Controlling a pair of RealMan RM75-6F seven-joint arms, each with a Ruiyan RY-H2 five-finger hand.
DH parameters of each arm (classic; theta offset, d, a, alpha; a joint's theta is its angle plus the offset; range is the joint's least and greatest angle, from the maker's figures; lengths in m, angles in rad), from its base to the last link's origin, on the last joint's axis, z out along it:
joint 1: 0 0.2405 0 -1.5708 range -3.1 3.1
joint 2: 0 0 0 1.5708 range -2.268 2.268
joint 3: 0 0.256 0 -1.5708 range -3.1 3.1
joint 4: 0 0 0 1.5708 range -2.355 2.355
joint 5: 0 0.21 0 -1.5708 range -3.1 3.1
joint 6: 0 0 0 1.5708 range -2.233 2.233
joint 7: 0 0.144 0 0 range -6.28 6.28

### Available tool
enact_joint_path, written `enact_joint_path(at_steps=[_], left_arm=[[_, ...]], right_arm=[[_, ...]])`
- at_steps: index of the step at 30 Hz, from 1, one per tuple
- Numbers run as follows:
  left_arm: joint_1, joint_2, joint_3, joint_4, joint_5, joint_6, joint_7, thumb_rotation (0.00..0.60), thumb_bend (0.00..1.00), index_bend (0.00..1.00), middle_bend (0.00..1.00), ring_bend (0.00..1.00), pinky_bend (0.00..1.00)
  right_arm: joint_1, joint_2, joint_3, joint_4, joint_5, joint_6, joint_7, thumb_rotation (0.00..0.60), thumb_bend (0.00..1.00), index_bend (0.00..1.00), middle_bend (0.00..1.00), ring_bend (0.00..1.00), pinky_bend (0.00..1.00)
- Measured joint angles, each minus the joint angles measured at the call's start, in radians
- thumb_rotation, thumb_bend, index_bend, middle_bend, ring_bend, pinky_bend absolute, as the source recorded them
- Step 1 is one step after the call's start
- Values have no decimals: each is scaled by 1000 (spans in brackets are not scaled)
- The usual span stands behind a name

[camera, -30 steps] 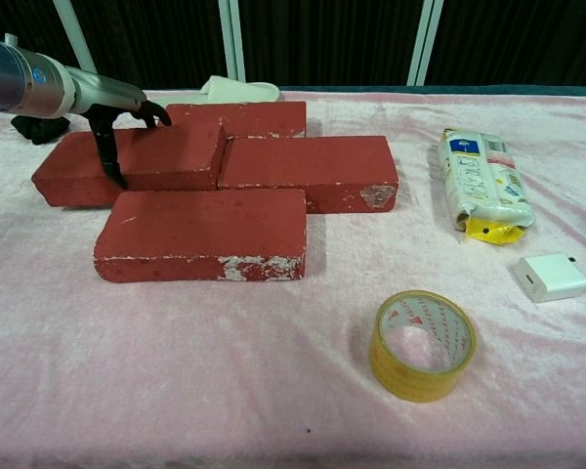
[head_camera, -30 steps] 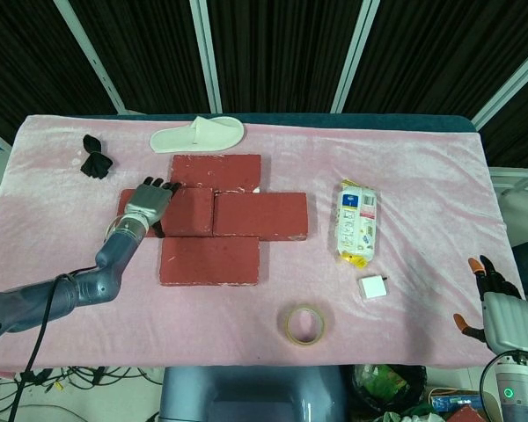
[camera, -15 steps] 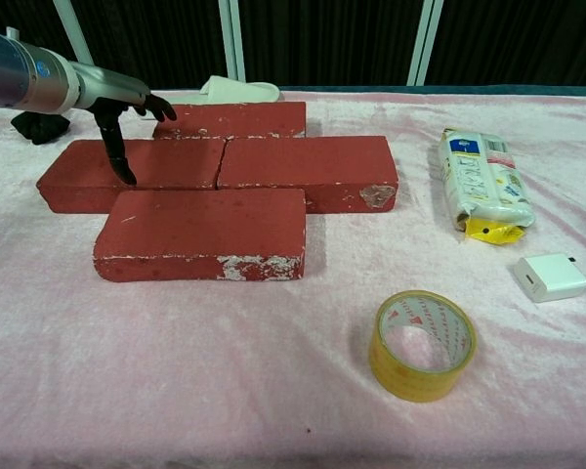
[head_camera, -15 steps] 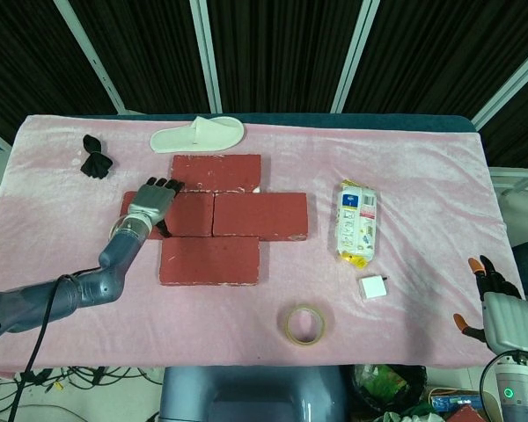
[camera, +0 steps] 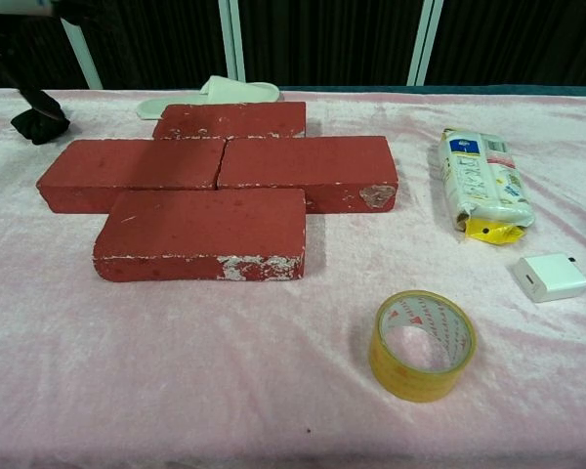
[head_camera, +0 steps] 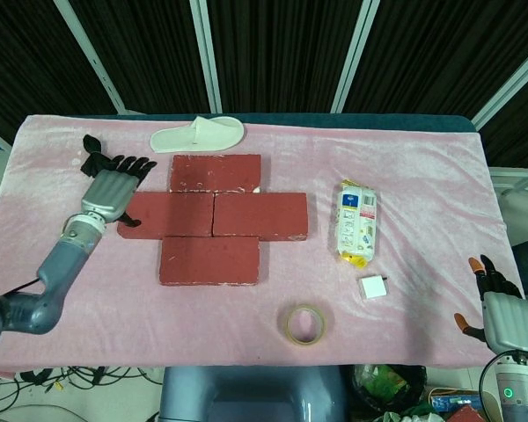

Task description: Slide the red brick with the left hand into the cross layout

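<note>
The left hand (head_camera: pixel 113 186) has let go of the red brick (head_camera: pixel 169 214) and pulled away, fingers spread, holding nothing. The brick sits snug against the other bricks (head_camera: pixel 260 215); the cross looks finished.

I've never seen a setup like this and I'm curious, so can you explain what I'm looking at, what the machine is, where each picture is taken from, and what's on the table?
This is a two-armed robot with human-like hands, steered remotely by a person. One picture looks down from its head, the other looks forward from its chest.

On the pink cloth lie four red bricks: the far brick, the left brick, the right brick and the near brick. There are also a white slipper, a snack packet, a small white box, a roll of tape and a black object.

The left hand is open beside the left brick and holds nothing. The right hand is at the table's near right edge, also holding nothing.
</note>
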Motion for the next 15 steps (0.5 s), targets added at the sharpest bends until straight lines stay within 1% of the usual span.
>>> enact_joint_path(at_steps=[2, 3, 7, 9, 11, 12, 15], left_arm=[[75, 42, 19, -32, 108, 75, -54, 600, 0, 2, 42, 0, 0], [130, 67, 36, -50, 176, 123, -89, 600, 0, 3, 42, 0, 0], [305, 123, 99, -87, 354, 281, -200, 600, 0, 6, 41, 0, 0], [388, 134, 132, -90, 432, 364, -257, 600, 0, 6, 41, 0, 0], [451, 135, 156, -82, 496, 433, -293, 600, 0, 7, 41, 0, 0], [489, 133, 171, -71, 535, 477, -309, 600, 0, 7, 41, 0, 0], [577, 113, 199, -23, 607, 573, -334, 600, 0, 7, 41, 0, 0]], right_arm=[[0, -1, 1, 1, 0, 2, -3, 600, 155, 75, 7, 124, 200], [0, -2, 1, 2, -1, 4, -5, 600, 155, 75, 7, 124, 200], [-1, -2, 2, 6, -6, 11, -7, 600, 155, 75, 7, 124, 200], [-1, -3, 2, 8, -9, 13, -7, 600, 155, 75, 7, 124, 200], [-1, -4, 2, 10, -12, 14, -7, 600, 155, 75, 7, 124, 200], [-1, -4, 2, 12, -14, 15, -6, 600, 156, 75, 7, 124, 200], [-1, -4, 3, 13, -15, 15, -3, 600, 155, 75, 7, 124, 200]])
